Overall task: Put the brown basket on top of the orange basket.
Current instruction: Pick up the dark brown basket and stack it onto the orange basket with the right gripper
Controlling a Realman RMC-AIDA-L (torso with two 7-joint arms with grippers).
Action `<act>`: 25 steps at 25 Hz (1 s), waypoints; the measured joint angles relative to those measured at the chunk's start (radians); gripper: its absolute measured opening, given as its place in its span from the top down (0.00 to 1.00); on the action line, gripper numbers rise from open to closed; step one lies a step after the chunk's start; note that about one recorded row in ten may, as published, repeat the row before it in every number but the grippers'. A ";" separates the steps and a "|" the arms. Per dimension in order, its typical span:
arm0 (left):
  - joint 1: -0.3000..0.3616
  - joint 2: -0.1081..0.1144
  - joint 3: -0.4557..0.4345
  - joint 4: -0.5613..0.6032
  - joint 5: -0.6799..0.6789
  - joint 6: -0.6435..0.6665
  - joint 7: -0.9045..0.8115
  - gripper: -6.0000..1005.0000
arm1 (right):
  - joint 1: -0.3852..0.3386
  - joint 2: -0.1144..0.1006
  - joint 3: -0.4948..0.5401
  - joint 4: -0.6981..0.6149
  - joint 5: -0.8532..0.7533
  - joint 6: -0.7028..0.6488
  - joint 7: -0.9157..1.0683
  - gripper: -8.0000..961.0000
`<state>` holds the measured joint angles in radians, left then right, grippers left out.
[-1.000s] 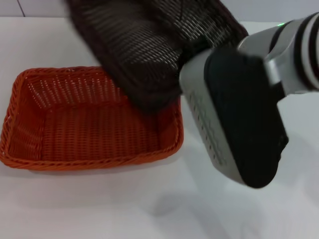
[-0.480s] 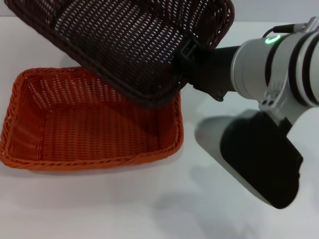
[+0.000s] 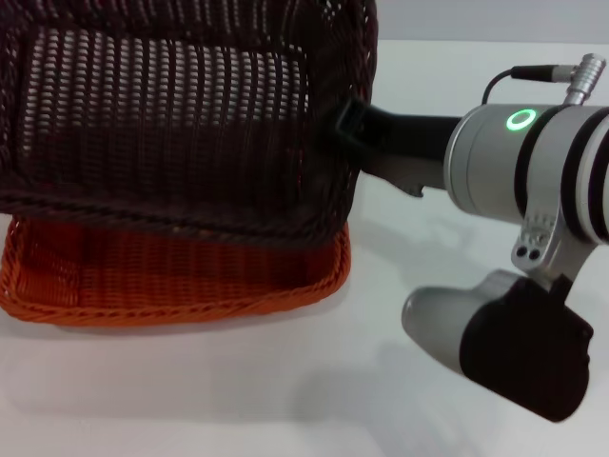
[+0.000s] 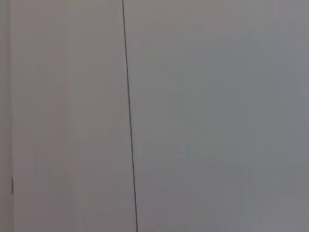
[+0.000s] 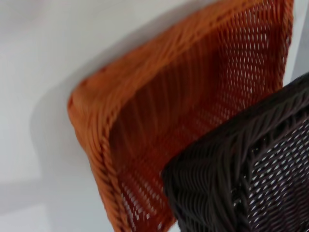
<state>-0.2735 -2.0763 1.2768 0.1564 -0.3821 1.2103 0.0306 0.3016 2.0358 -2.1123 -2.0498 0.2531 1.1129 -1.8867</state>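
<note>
Dark brown wicker fills the upper left of the head view: we find the brown basket (image 3: 181,114) carried in the air over the orange basket (image 3: 181,286), which sits on the white table (image 3: 285,400). The brown basket is tilted, its open inside turned toward the camera, its near rim hanging above the orange basket's floor and covering all but the near strip of it.

We judge the step in hand to be the carry-over and alignment; the placing is not yet done. The right wrist view confirms a gap between the brown basket (image 5: 251,169) and the orange basket (image 5: 159,121), one corner poised over the other's interior.

The right gripper (image 3: 350,129) is clenched on the brown basket's right-hand wall, one dark finger visible against the weave. The right forearm reaches in level from the right, with its elbow housing low and near the camera.

The next move, in our judgement, calls for levelling the basket, squaring its rim with the orange one, then lowering before release.

The left gripper does not appear; its wrist camera shows only a blank wall.
</note>
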 joint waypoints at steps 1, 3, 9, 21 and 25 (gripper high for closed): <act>-0.001 0.000 0.001 0.000 0.000 0.000 0.000 0.24 | 0.000 -0.002 0.003 0.001 0.033 0.010 -0.030 0.82; -0.002 -0.001 0.002 0.000 0.000 0.000 0.000 0.24 | 0.000 -0.002 0.003 0.001 0.046 0.025 -0.043 0.82; -0.004 -0.001 0.005 0.000 0.000 0.000 0.000 0.24 | -0.005 -0.007 -0.002 -0.001 0.053 0.057 -0.044 0.82; -0.004 -0.002 0.009 0.000 0.001 0.000 0.000 0.24 | -0.011 -0.049 -0.073 0.001 0.048 0.044 0.164 0.82; -0.004 -0.002 0.009 0.000 0.002 0.000 0.000 0.24 | -0.022 -0.058 -0.079 -0.009 0.047 0.043 0.172 0.73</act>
<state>-0.2778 -2.0785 1.2854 0.1564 -0.3804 1.2099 0.0306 0.2798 1.9782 -2.1913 -2.0586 0.3004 1.1561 -1.7151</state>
